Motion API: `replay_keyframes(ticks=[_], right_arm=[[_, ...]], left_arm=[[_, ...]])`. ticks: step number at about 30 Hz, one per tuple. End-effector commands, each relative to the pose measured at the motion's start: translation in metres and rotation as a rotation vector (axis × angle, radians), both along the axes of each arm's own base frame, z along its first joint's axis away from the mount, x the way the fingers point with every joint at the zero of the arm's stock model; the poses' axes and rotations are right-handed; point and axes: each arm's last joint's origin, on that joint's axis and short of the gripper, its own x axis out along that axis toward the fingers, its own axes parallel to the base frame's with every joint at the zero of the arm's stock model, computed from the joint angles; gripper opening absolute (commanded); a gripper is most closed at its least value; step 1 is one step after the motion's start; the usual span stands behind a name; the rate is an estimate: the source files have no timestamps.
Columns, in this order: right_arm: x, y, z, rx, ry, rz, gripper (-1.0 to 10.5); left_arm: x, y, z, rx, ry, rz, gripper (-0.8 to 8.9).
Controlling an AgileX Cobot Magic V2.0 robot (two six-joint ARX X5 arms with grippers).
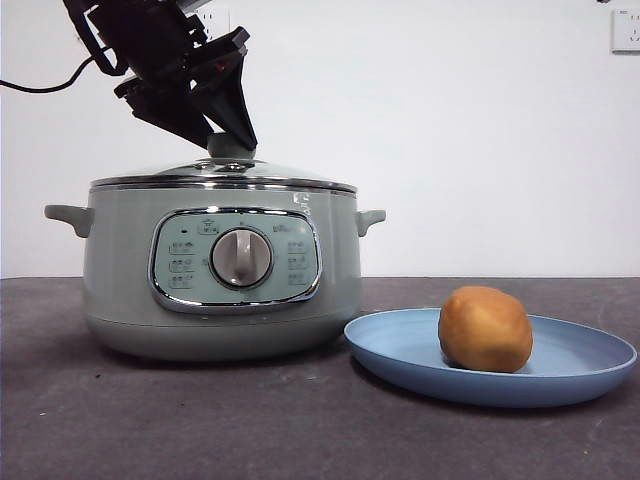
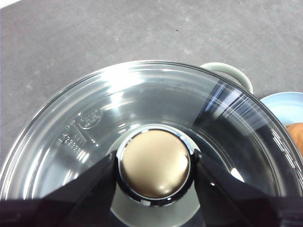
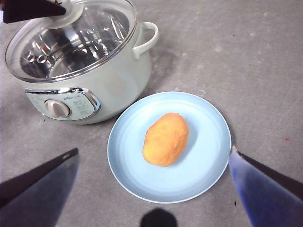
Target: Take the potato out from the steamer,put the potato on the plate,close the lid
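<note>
Counter: dark grey, carrying all below.
Steamer: pale green, dial facing front.
Plate: light blue, just beside steamer.
Lid: glass, seated on steamer.
Potato: lying on plate, beside steamer.
Left pincer: over steamer, jaws flanking lid knob, grip uncertain.
Right pincer: spread wide, high above plate.

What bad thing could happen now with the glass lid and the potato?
The left end effector has its jaws on either side of the lid's knob. If it lifts away without letting go fully, the glass lid could get dragged off the steamer again. The potato is rounded and lies loose on the shallow plate, so a bump from the right end effector hovering above might roll it off.
</note>
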Motion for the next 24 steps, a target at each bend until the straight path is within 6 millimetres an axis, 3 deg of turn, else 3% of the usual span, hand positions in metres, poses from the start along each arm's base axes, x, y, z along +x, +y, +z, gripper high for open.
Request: replay_keyframes(ticks=[1,3,6,8,15,24], right_arm=[[0.0,0.0,0.002,0.008,-0.005,-0.005,5.7],[0.0,0.0,0.002,0.008,-0.005,-0.005,5.7],[0.0,0.0,0.002,0.008,-0.005,-0.005,5.7],[0.0,0.0,0.002,0.008,-0.005,-0.005,5.7],[0.0,0.0,0.002,0.009,-0.005,-0.005,5.7],[0.0,0.0,0.002,0.01,-0.004,0.0,5.7]], left_arm=[[0.001,-0.003,-0.008,0.01,0.047,-0.012,0.08],[0.0,-0.002,-0.009,0.011,0.061,-0.006,0.86],[0.0,-0.002,-0.009,0.014,0.067,-0.005,3.76],[0.0,-0.002,-0.009,0.014,0.067,-0.005,4.79],[-0.004,-0.001,-0.003,0.006,0.05,-0.005,4.76],[-0.027,0.01,0.03,-0.027,-0.027,-0.005,4.76]])
